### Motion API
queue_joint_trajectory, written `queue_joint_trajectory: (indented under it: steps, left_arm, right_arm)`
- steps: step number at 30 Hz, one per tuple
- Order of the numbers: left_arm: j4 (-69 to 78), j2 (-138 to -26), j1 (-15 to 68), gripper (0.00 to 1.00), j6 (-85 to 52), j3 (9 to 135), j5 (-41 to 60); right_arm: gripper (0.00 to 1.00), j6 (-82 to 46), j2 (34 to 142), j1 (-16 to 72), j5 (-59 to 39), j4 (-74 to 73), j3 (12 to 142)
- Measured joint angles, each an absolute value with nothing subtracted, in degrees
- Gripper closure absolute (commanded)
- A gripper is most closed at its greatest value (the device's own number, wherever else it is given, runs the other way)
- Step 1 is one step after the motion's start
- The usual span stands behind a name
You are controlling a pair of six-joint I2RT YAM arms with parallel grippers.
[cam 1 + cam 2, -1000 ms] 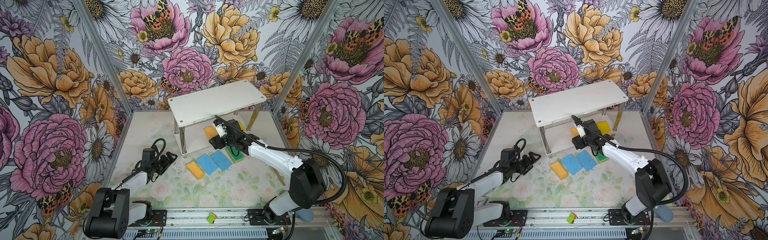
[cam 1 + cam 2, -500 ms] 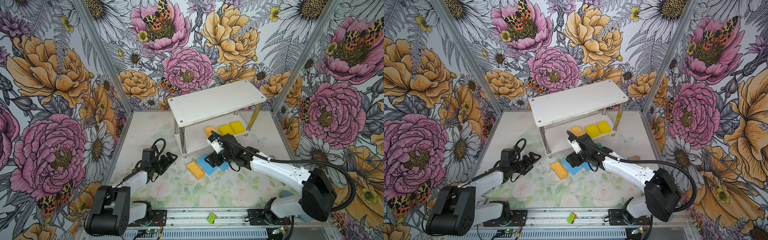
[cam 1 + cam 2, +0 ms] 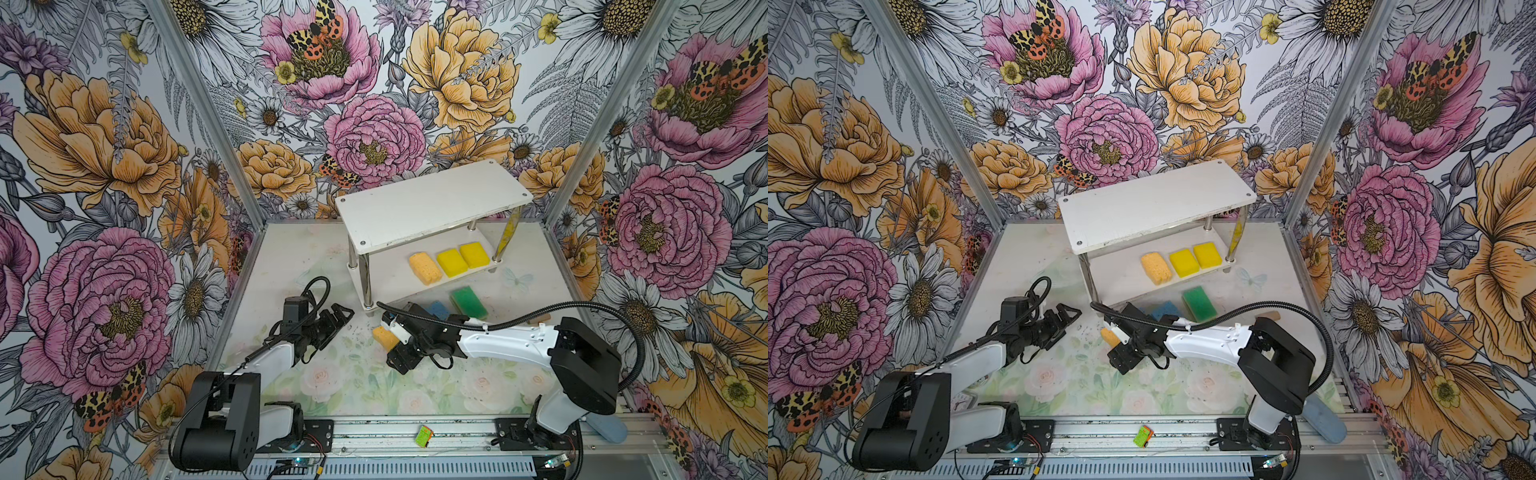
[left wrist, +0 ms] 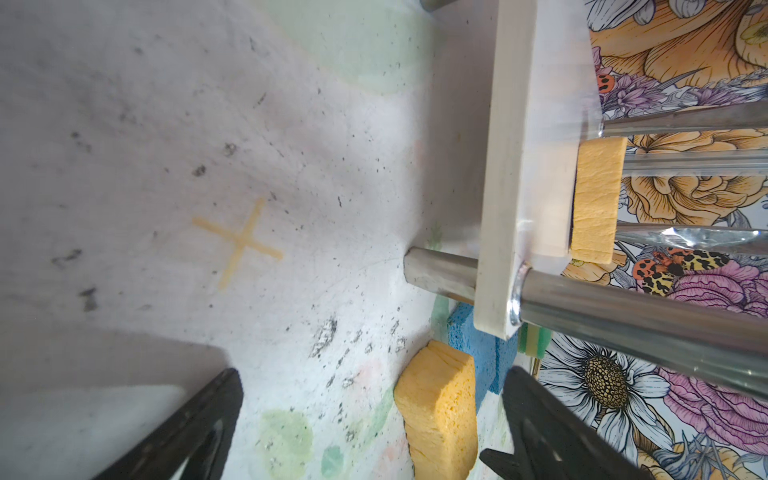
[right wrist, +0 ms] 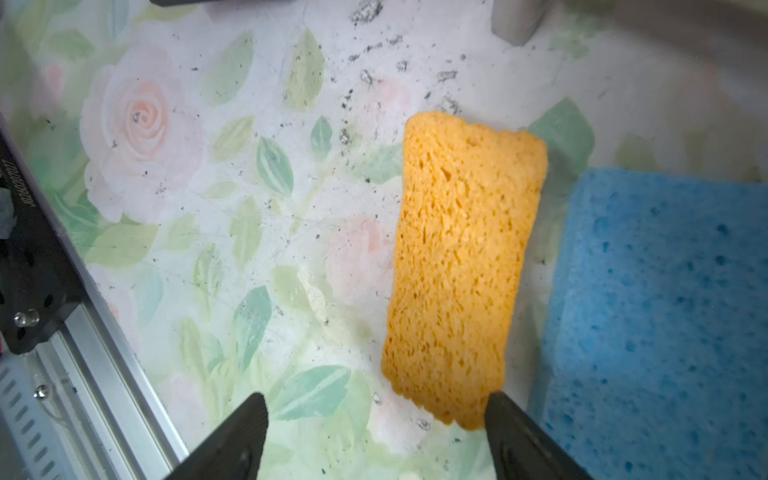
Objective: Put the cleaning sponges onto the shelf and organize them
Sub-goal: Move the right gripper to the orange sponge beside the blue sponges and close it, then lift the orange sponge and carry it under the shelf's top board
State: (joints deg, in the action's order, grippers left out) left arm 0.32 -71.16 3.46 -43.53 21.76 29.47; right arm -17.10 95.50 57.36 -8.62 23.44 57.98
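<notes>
We see flower-printed walls (image 3: pixel 104 166) around a pale surface (image 3: pixel 353 386) printed with roses and dotted with dark specks, and the shelf (image 3: pixel 432 208) stands at the back; on the lower board of the shelf lie a porous orange sponge (image 3: pixel 424 268) and two yellow sponges (image 3: pixel 452 262) in a row. Just in front of the shelf, on the surface, rest a green-topped sponge (image 3: pixel 468 301), two blue sponges (image 3: pixel 438 309) and a second orange sponge (image 5: pixel 461 266). The right hand (image 5: pixel 376 419) stands wide open at one end of this second orange sponge without gripping it, and the left hand (image 3: pixel 338 320), left of the shelf's front leg, is also wide open and empty.
</notes>
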Motion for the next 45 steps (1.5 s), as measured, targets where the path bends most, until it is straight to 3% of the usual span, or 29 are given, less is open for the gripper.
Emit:
queue_joint_trajectory:
  steps: [24, 45]
  left_arm:
    - [0.30, -71.16, 3.07, 0.01, -43.53, 21.76, 30.06]
    - [0.32, -71.55, 2.74, 0.01, -43.53, 21.76, 30.06]
  right_arm:
    - [0.16, -16.93, 96.29, 58.17, -3.73, 22.94, 60.40]
    - [0.17, -19.00, 96.05, 58.17, -0.38, 3.86, 47.44]
